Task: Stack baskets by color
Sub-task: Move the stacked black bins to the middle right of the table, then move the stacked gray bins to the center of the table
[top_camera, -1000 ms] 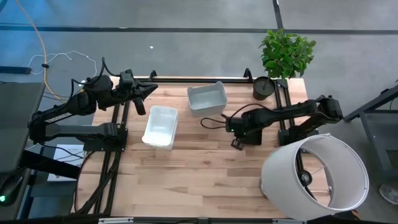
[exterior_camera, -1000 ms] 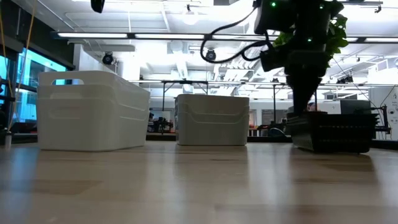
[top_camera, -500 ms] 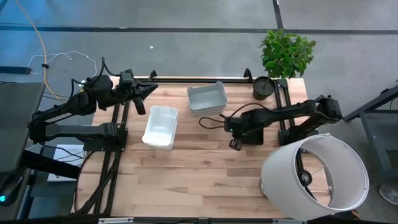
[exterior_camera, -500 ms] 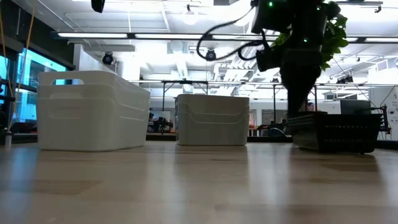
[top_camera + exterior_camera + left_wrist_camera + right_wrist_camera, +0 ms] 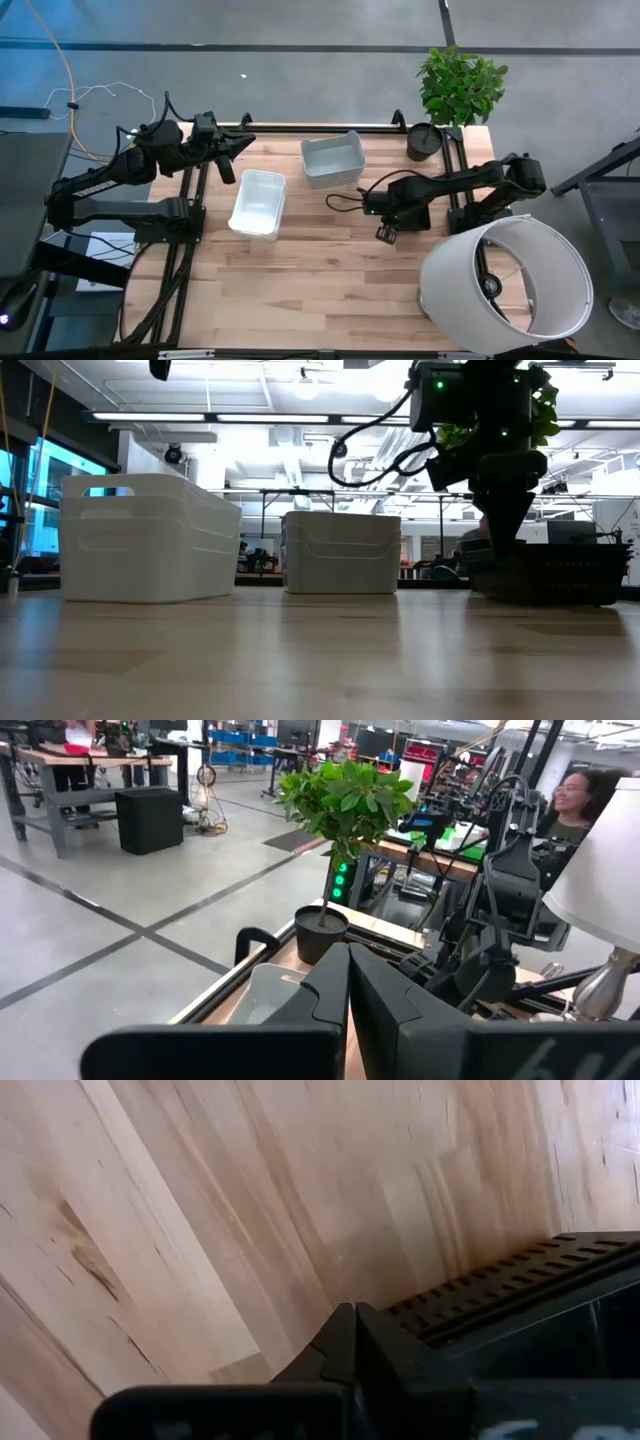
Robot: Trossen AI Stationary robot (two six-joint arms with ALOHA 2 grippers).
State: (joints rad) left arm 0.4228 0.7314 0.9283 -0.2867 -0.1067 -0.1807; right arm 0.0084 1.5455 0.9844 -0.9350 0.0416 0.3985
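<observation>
A black slotted basket [image 5: 560,575] stands on its base on the wooden table, at the right. My right gripper [image 5: 352,1320] points down, shut, at the basket's rim [image 5: 520,1275]; in the high view it [image 5: 386,232] is right of centre. A white basket [image 5: 258,203] and a translucent grey basket [image 5: 333,158] stand on their bases farther left. My left gripper [image 5: 243,143] waits, shut and level, high over the far left corner. My right gripper touches the black basket with its shut fingertips [image 5: 503,535] at the outer side of the rim's end [image 5: 400,1312], by a corner. The fingers come from above, pointing down. The basket stays on the table; the fingers hide the exact spot.
A round black pot [image 5: 424,141] with a green plant [image 5: 460,85] stands at the far right corner. A big white lampshade [image 5: 510,285] fills the near right corner. Bare tabletop [image 5: 300,290] lies along the near edge. A person [image 5: 585,795] shows beyond the table.
My right gripper has shifted a little toward the table's right edge, staying shut and pointing down. The black basket has slid or turned slightly on the table; its right end now reaches farther right in the low view.
</observation>
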